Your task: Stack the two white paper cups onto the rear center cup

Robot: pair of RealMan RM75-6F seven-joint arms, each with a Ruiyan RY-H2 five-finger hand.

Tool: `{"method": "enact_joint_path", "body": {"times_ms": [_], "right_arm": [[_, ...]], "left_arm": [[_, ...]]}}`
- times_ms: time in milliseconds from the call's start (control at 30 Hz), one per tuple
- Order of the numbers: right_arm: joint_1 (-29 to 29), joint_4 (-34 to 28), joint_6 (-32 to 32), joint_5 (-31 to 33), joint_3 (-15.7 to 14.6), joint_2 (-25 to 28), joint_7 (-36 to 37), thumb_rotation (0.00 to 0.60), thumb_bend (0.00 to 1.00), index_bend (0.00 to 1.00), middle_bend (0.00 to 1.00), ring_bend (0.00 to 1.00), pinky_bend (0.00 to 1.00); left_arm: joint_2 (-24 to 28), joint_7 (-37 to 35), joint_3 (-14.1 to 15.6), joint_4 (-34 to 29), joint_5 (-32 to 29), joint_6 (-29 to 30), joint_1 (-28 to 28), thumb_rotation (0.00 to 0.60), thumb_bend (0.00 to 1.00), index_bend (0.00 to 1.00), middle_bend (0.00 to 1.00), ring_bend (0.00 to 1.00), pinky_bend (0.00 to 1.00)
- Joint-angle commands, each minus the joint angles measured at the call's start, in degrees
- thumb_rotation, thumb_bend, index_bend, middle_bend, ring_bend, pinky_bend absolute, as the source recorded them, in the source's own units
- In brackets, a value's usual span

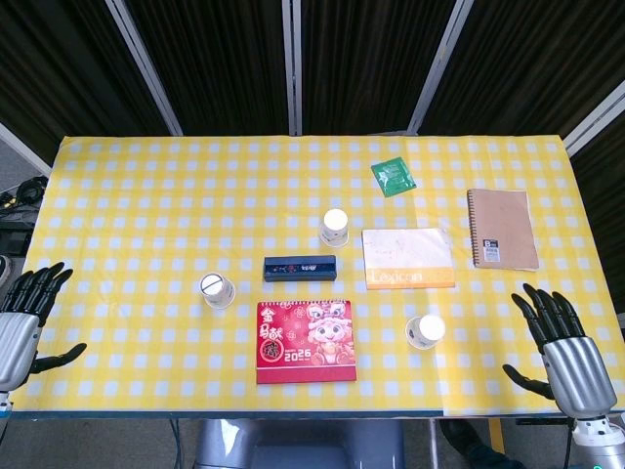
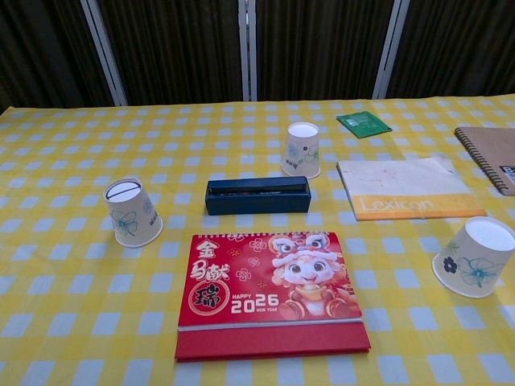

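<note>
Head view first. Table [image 1: 146, 195] carries a yellow-and-white checked cloth. My left hand [image 1: 24, 318] sits at the near left corner, fingers [image 1: 39, 283] spread apart and holding nothing. My right hand [image 1: 566, 357] sits at the near right corner, likewise spread, touching no object. Three white paper cups stand upside down, well apart from one another: the rear center cup [image 1: 334, 227] behind the middle of the table, the left cup [image 1: 217, 289] toward my left, the right cup [image 1: 425, 331] near the front toward my right. None is stacked. A dark blue box [image 1: 300, 267] lies between the rear center cup and a red 2026 calendar [image 1: 306, 340], which lies near the front edge. Just right of the rear center cup lies a white and orange booklet [image 1: 408, 258]. A brown spiral notebook [image 1: 502, 229] lies further right, and a green packet [image 1: 393, 177] lies behind the booklet.

Chest view. Neither hand shows here. The rear center cup [image 2: 301, 149] stands base up just behind the right end of the dark blue box [image 2: 257, 195]. The left cup [image 2: 132, 211] and right cup [image 2: 475, 256] both show a blue flower print on their walls. The calendar [image 2: 269, 293] lies nearest the camera, a cartoon horse printed on its face. The booklet [image 2: 406, 189] reads "Lexicon" on its orange band. The notebook [image 2: 491, 157] is cut off by the right edge; the green packet [image 2: 364, 124] lies flat at the rear.
</note>
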Motion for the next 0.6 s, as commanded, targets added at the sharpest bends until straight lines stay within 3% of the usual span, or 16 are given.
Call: {"method": "enact_joint_path", "body": {"times_ms": [33, 467, 533, 600], "right_arm": [[0.02, 0.01, -0.10, 0.03, -0.03, -0.05, -0.07, 0.600, 0.00, 0.09, 0.00, 0.00, 0.00], [0.68, 0.20, -2.39, 0.76, -0.53, 0.07, 0.46, 0.600, 0.00, 0.09, 0.00, 0.00, 0.00], [1.78, 0.10, -5.04, 0.85, -1.11, 0.22, 1.64, 0.600, 0.00, 0.10, 0.01, 0.00, 0.01], [6.62, 1.32, -12.95, 0.13, -1.36, -0.06, 4.33, 0.600, 0.00, 0.13, 0.08, 0.01, 0.10]], "left_arm": [[0.00, -0.05, 0.01, 0.04, -0.04, -0.06, 0.00, 0.600, 0.00, 0.00, 0.00, 0.00, 0.00], [-0.06, 0.22, 0.03, -0.24, 0.07, -0.38, -0.17, 0.600, 0.00, 0.00, 0.00, 0.00, 0.00], [-0.01, 0.47, -0.04, -0.51, 0.03, -0.49, -0.26, 0.600, 0.00, 0.00, 0.00, 0.00, 0.00], [0.05, 0.64, -0.35, -0.83, -0.64, -0.82, -0.46, 0.600, 0.00, 0.00, 0.00, 0.00, 0.00]]}}
